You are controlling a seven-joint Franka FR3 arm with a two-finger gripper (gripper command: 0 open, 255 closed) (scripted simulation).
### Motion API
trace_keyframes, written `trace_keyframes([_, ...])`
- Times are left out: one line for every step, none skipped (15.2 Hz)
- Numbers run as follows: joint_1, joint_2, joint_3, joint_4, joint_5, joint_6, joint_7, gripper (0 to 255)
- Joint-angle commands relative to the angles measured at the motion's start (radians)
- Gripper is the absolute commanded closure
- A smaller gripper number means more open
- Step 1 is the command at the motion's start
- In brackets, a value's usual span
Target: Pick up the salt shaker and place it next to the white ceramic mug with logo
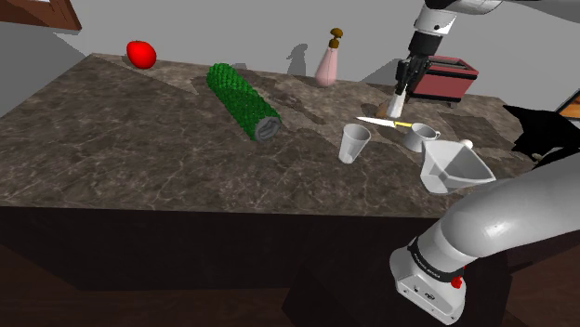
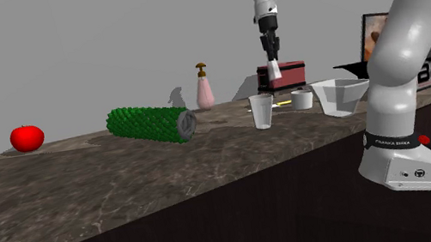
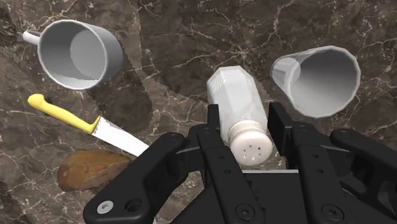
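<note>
My black gripper (image 1: 403, 85) (image 2: 270, 51) (image 3: 247, 122) is shut on a white salt shaker (image 1: 398, 104) (image 2: 273, 70) (image 3: 236, 102), clasping it just below its perforated cap. The shaker hangs in the air above the dark marbled counter (image 1: 139, 139). Below it, a small white mug (image 1: 423, 136) (image 2: 303, 99) (image 3: 79, 54) with a handle stands upright on the counter, and I see no logo on it. A handleless white cup (image 1: 353, 143) (image 2: 263, 111) (image 3: 316, 79) stands on the shaker's other side.
A yellow-handled knife (image 1: 386, 122) (image 3: 83, 121) lies by the mug, near a brown patch (image 3: 92, 168). A white angular bowl (image 1: 453, 167) (image 2: 340, 96), a red toaster (image 1: 444, 78), a pink bottle (image 1: 328, 60), a green knobbly cylinder (image 1: 243, 100) and a red fruit (image 1: 141, 53) share the counter.
</note>
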Motion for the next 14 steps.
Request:
trace_keyframes([-0.02, 0.015, -0.036, 0.021, -0.013, -0.005, -0.055, 255])
trace_keyframes([-0.028, 0.028, -0.053, 0.036, -0.017, -0.006, -0.081, 255])
trace_keyframes([-0.036, 0.043, -0.071, 0.051, -0.02, -0.007, -0.107, 255])
trace_keyframes([-0.045, 0.059, -0.088, 0.068, -0.022, -0.008, -0.134, 255])
trace_keyframes([-0.053, 0.076, -0.106, 0.086, -0.023, -0.008, -0.161, 255])
trace_keyframes([-0.061, 0.095, -0.123, 0.105, -0.023, -0.009, -0.189, 255])
trace_keyframes([-0.07, 0.114, -0.14, 0.125, -0.021, -0.01, -0.216, 255])
trace_keyframes([-0.078, 0.135, -0.157, 0.147, -0.019, -0.011, -0.244, 255])
trace_keyframes([-0.087, 0.157, -0.175, 0.169, -0.015, -0.013, -0.273, 255])
trace_keyframes([-0.097, 0.181, -0.191, 0.193, -0.01, -0.014, -0.302, 255])
trace_keyframes([-0.106, 0.206, -0.208, 0.218, -0.003, -0.016, -0.331, 255])
trace_keyframes([-0.116, 0.232, -0.225, 0.245, 0.005, -0.019, -0.361, 255])
trace_keyframes([-0.127, 0.26, -0.241, 0.273, 0.014, -0.022, -0.391, 255])
trace_keyframes([-0.139, 0.289, -0.256, 0.302, 0.026, -0.025, -0.422, 255])
